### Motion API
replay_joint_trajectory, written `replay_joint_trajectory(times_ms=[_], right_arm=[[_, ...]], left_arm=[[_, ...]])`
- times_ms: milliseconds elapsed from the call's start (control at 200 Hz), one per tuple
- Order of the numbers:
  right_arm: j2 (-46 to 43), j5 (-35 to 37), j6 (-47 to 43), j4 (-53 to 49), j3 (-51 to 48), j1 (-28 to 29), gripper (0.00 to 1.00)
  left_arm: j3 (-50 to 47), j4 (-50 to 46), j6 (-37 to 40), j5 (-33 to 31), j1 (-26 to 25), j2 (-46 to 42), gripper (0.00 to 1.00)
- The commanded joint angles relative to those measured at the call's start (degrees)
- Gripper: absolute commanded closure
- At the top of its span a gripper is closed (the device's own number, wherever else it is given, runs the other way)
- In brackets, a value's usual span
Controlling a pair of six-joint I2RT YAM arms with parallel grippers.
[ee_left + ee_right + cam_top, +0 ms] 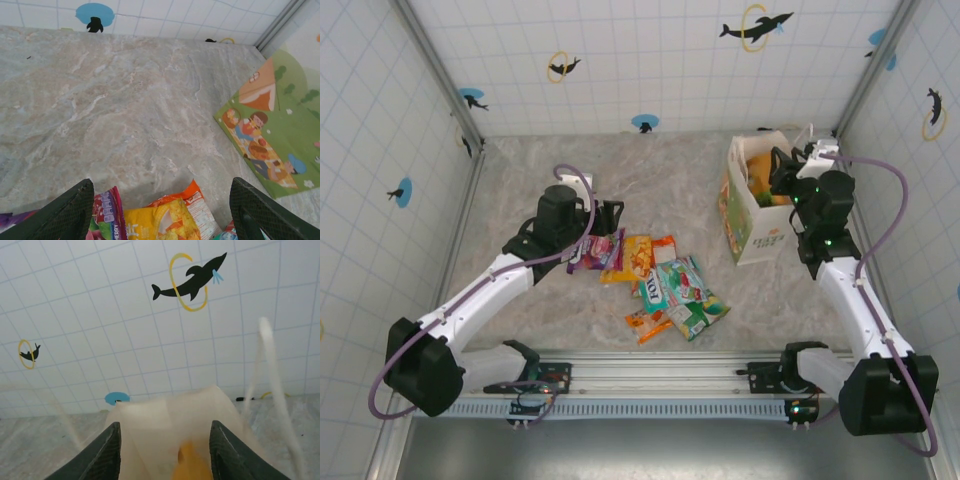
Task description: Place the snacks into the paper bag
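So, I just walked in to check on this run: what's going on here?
Two robot arms are packing snacks into a bag. The right end effector hovers over the bag's mouth with its jaws apart, and an orange packet sits inside below it. The left end effector is open just above the loose pile on the table, near a purple packet. Most snacks are not yet bagged.

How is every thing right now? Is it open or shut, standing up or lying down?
paper bag: standing upright, top open.
orange packet: inside the bag.
snacks on the table: lying flat in a loose pile, not yet bagged.
left end effector: open, holding nothing, above the pile's edge.
right end effector: open, at the bag's mouth.
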Motion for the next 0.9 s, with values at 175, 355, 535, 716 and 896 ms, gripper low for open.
replay_joint_trajectory(times_ms=[175, 355, 535, 716, 896], right_arm=[[-2.9, -1.3, -0.7, -4.5, 1.3, 0.6, 0.48], [-4.2, 0.8, -3.9, -14.5, 7.1, 6.2, 0.47], [-5.3, 12.3, -5.7, -26.4, 12.6, 19.7, 0.47], [-3.8, 21.7, -1.3, -34.4, 16.3, 32.8, 0.46], [0.8, 25.5, 8.0, -36.5, 17.3, 43.3, 0.44]], left_arm=[[2.7, -3.9, -3.2, -0.7, 0.0, 1.5, 0.27], [4.8, -8.9, -5.2, 1.5, 0.7, 3.1, 0.27], [2.3, -12.2, -10.3, 9.2, 6.1, 3.1, 0.27], [-2.2, -12.6, -13.4, 13.5, 15.1, 2.9, 0.27], [-6.7, -11.7, -15.9, 16.6, 23.2, 4.3, 0.29]])
